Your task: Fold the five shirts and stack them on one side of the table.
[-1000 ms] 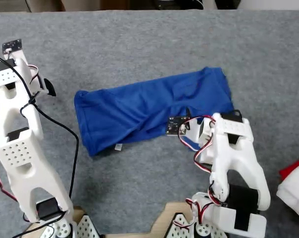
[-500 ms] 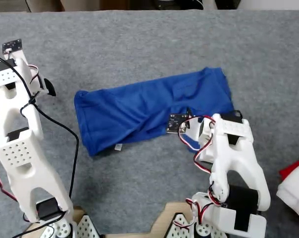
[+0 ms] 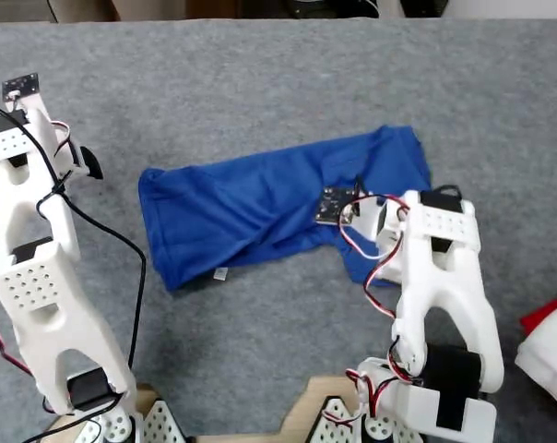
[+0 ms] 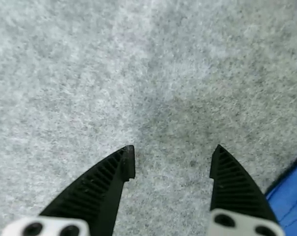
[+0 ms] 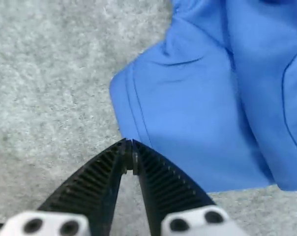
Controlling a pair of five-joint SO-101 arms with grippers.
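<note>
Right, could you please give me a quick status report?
Left jaws open over bare table. Right jaws shut at edge of blue shirt. Red and white cloth at table's side, apart.

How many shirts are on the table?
1 for sure: the blue shirt lies in the middle of the table. At the right edge, red cloth and white cloth may be more shirts, mostly cut off.

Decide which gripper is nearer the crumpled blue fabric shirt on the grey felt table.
Right. The right gripper, shut, sits at the edge of the blue fabric shirt; the left gripper, open, hangs over the grey felt table, apart from it.
</note>
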